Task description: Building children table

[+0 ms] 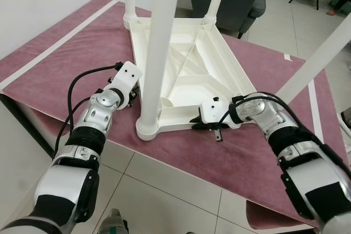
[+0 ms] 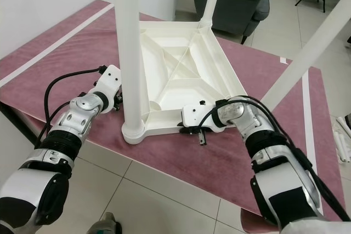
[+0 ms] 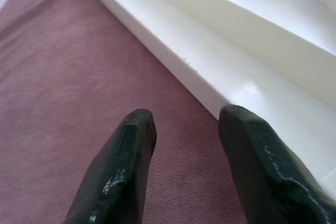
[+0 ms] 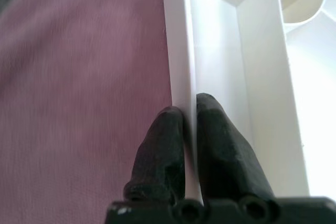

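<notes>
The right tool (image 4: 190, 116) pinches the near rim of the upturned white plastic children's table (image 1: 192, 58), while the left tool (image 3: 184, 129), fingers parted, sits just left of its left rim.

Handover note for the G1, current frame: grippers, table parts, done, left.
Right gripper: shut on the near rim of the upside-down white plastic children's table.
Left gripper: open, beside the table's left edge on the maroon mat.
Done: four white tube legs stand in the corner sockets, nearest one.
Left: cannot tell how firmly the legs sit; then turn it upright.
</notes>
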